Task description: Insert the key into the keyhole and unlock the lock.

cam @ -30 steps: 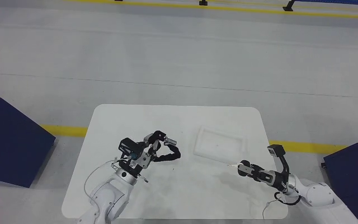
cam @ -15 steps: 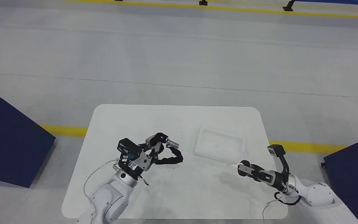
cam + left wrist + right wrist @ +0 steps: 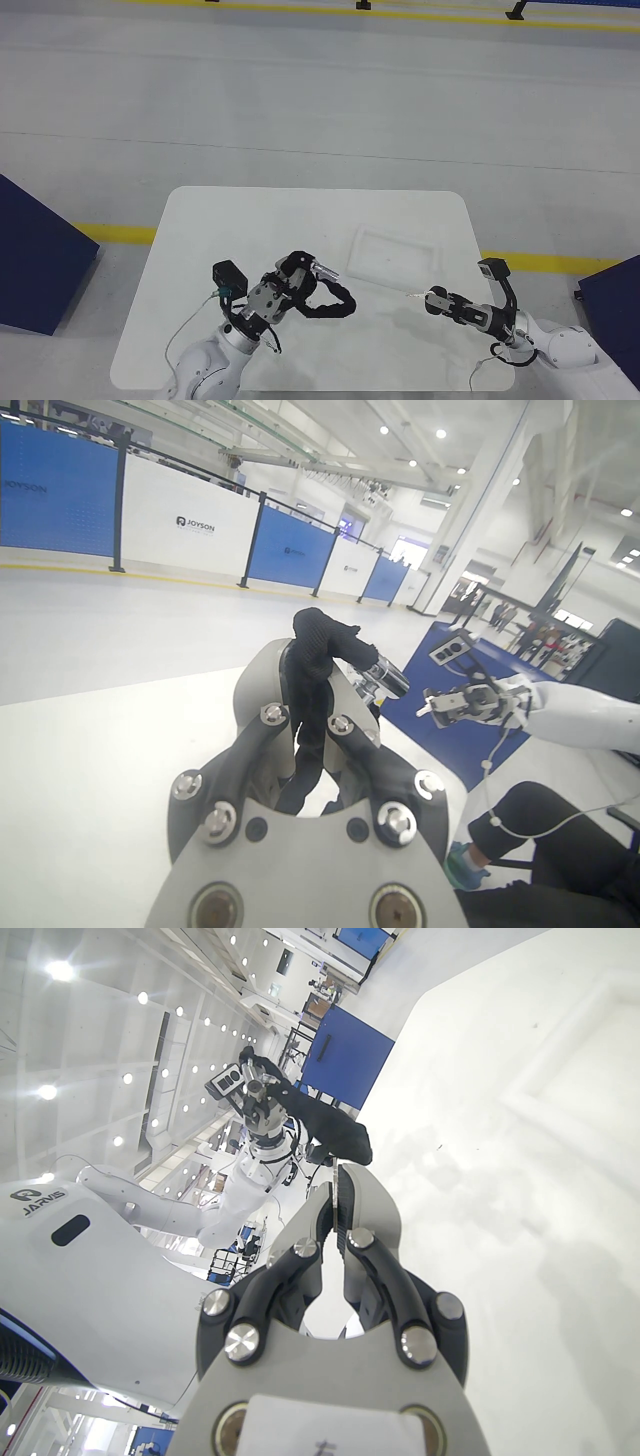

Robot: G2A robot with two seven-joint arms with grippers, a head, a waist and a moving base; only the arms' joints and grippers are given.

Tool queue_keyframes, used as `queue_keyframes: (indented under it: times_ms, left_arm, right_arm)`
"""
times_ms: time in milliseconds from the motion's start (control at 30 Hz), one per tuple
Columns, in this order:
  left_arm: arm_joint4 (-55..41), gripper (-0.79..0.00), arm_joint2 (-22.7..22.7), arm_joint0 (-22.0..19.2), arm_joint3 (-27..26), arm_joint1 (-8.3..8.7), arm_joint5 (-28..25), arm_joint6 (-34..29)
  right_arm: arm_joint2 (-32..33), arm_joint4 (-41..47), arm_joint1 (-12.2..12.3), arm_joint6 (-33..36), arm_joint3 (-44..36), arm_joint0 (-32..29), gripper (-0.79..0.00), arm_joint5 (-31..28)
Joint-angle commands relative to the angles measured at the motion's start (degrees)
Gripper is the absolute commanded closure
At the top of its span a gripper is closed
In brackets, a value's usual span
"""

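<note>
Black fabric-sleeved cable lock with silver cylinder gripped by left tool; thin silver key pinched in right tool.

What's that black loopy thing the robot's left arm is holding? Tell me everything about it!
It's a cable lock. Its body is a bendy cable in black woven cloth, curving into a loop. One end is a shiny silver metal cylinder, pointing toward the other arm. The left tool is shut on the black part behind that cylinder, holding it over the white table. Whether the loop touches the table is unclear.
</note>
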Motion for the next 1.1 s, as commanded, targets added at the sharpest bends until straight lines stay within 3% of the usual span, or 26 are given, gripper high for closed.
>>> queue_keyframes:
  times_ms: [0,467,900,1067]
  left_arm:
    - [-3.4,0.0,0.7,0.0,0.2,-0.11,-1.5,-0.4]
    - [-13.3,0.0,2.6,-0.2,1.8,-0.55,-2.3,-3.3]
    - [-13.7,0.0,2.7,-0.2,1.7,-0.58,-2.2,-3.4]
    - [-13.7,0.0,2.7,-0.2,1.7,-0.58,-2.2,-3.4]
  right_arm:
    - [0.0,0.0,0.0,0.0,0.0,0.0,0.0,0.0]
    - [0.0,0.0,0.0,0.0,0.0,0.0,0.0,0.0]
    - [0.0,0.2,0.0,-0.3,-0.2,-0.1,0.0,0.1]
    - [-0.8,5.2,-0.6,-2.8,-3.8,-2.3,0.0,-2.7]
